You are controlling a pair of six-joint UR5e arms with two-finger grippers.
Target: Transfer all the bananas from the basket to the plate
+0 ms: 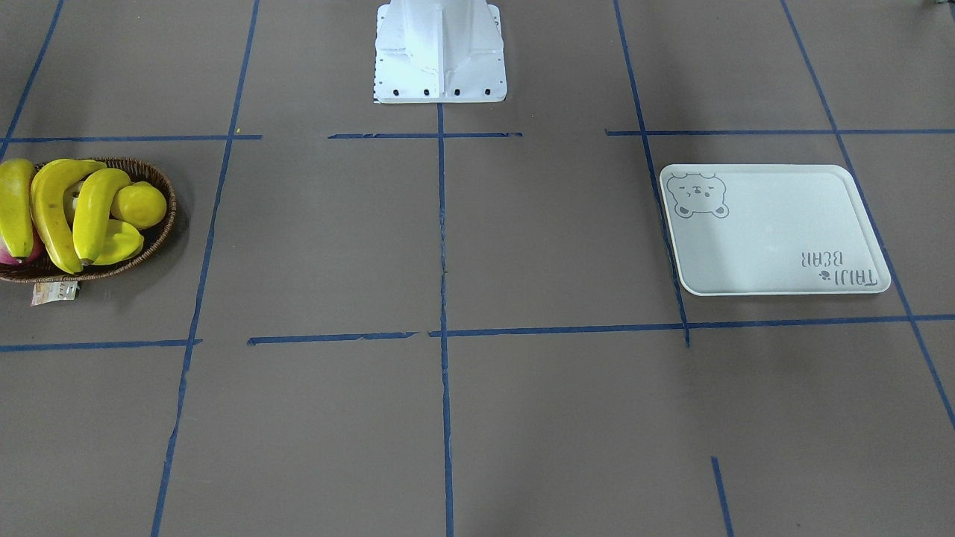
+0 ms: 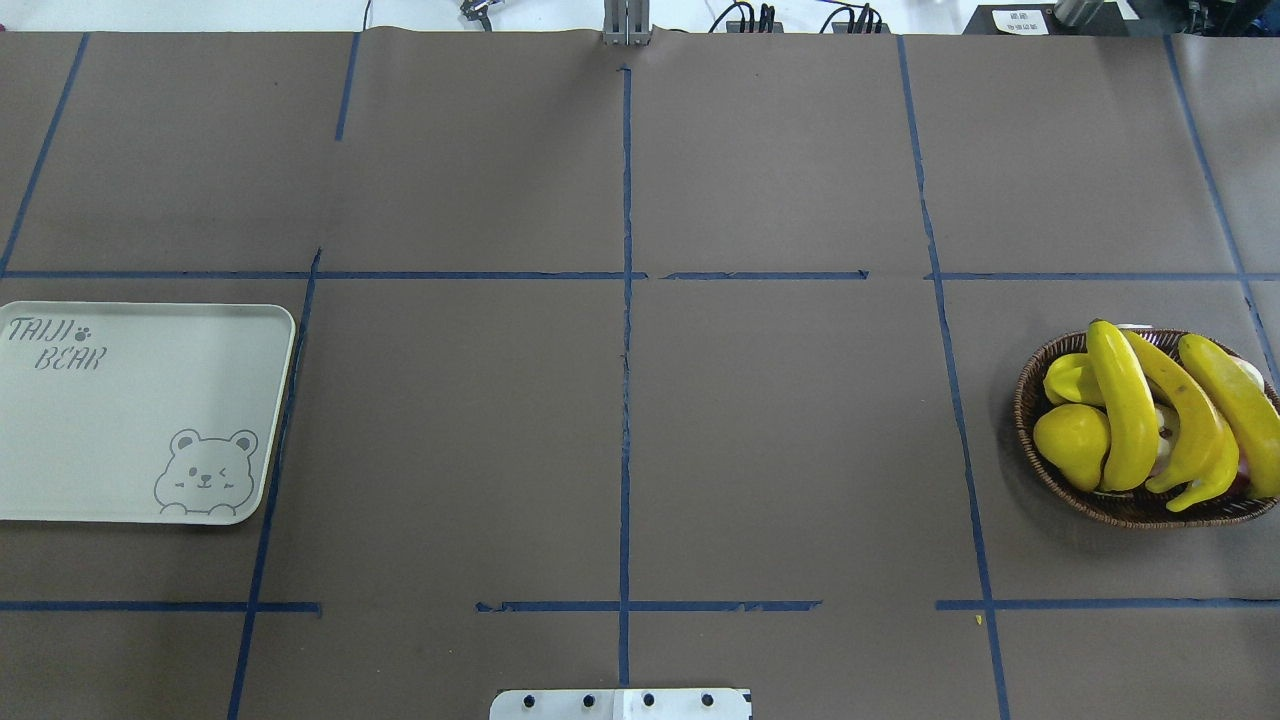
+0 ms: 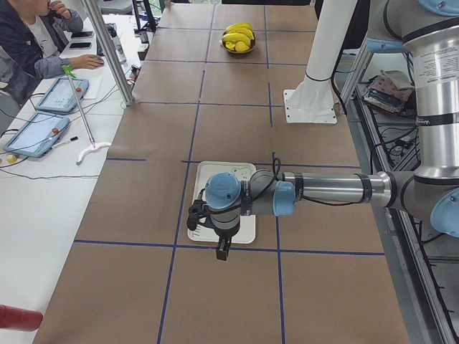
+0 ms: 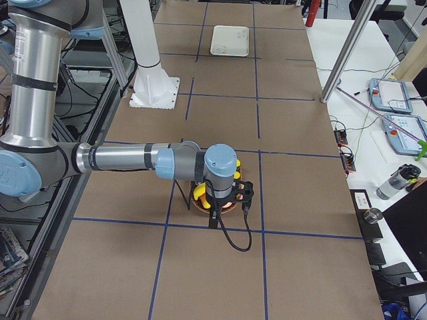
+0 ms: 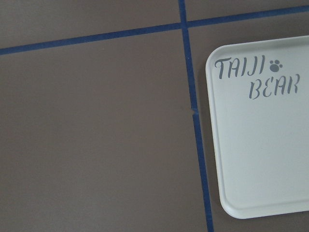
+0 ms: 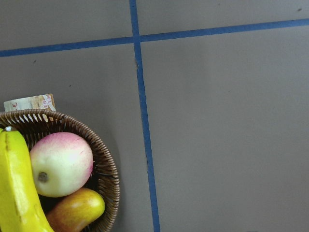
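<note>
Three yellow bananas (image 1: 56,212) (image 2: 1125,405) lie piled in the brown wicker basket (image 1: 170,224) (image 2: 1030,420) at the table's end on my right. The off-white plate (image 1: 776,231) (image 2: 130,420) with its bear drawing lies bare at the other end. In the exterior left view my left gripper (image 3: 223,251) hangs above the plate's (image 3: 240,172) near edge. In the exterior right view my right gripper (image 4: 213,220) hovers over the basket. Whether either is open or shut, I cannot tell. The right wrist view catches one banana (image 6: 14,188) and the basket rim (image 6: 108,179). The left wrist view shows the plate's lettered corner (image 5: 260,154).
The basket also holds a round yellow fruit (image 2: 1072,445), a ridged starfruit (image 2: 1070,378), a pink-white fruit (image 6: 60,164) and an orange one (image 6: 77,209). The white robot base (image 1: 440,52) stands mid-table. A seated person (image 3: 29,43) and tablets are at a side desk.
</note>
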